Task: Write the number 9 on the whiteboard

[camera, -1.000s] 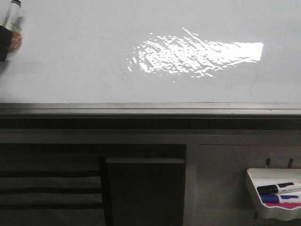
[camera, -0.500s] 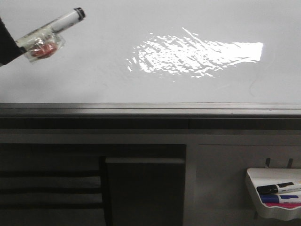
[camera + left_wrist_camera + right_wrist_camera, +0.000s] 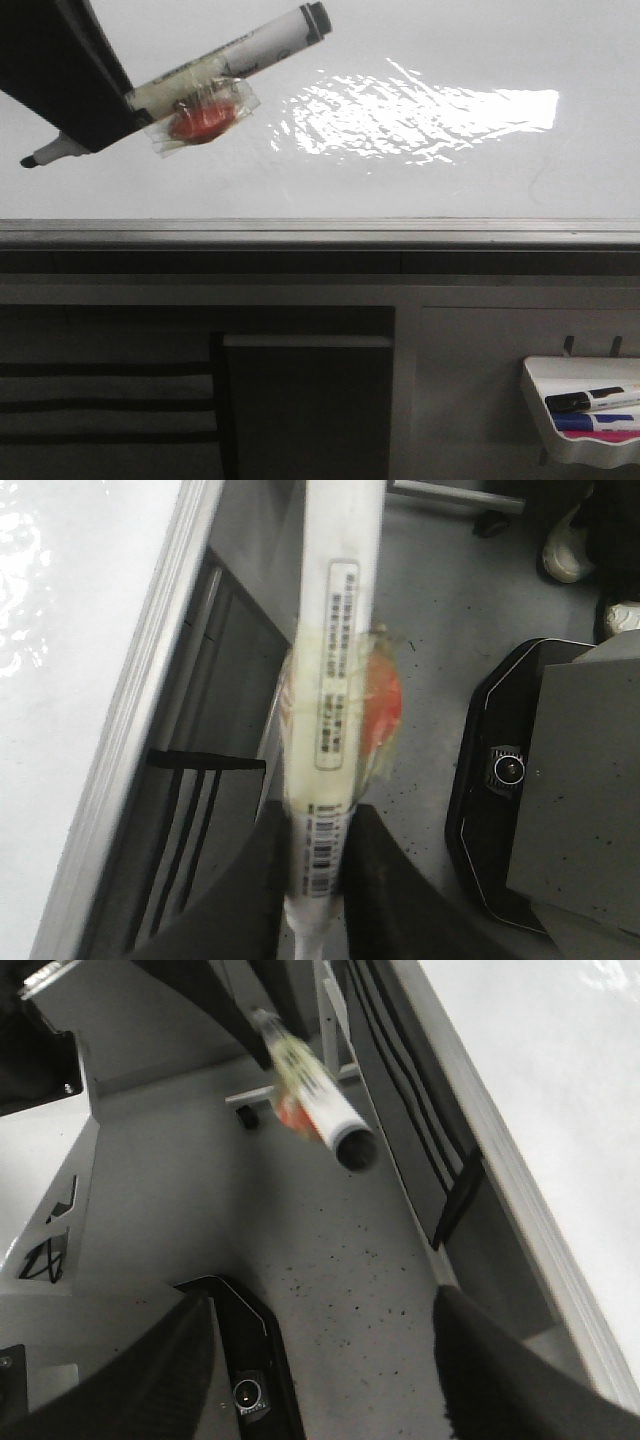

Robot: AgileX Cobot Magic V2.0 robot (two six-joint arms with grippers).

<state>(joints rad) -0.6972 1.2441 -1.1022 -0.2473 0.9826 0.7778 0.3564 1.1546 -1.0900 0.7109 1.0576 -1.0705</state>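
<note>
Taped white marker (image 3: 230, 62) further across glossy whiteboard (image 3: 420, 180)

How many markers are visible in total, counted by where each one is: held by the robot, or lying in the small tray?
Held in the left pincer: 1, a white marker with an orange piece taped on
Lying in the marker tray: 3, a black-capped one, a blue one and a pink one
Total: 4
</note>
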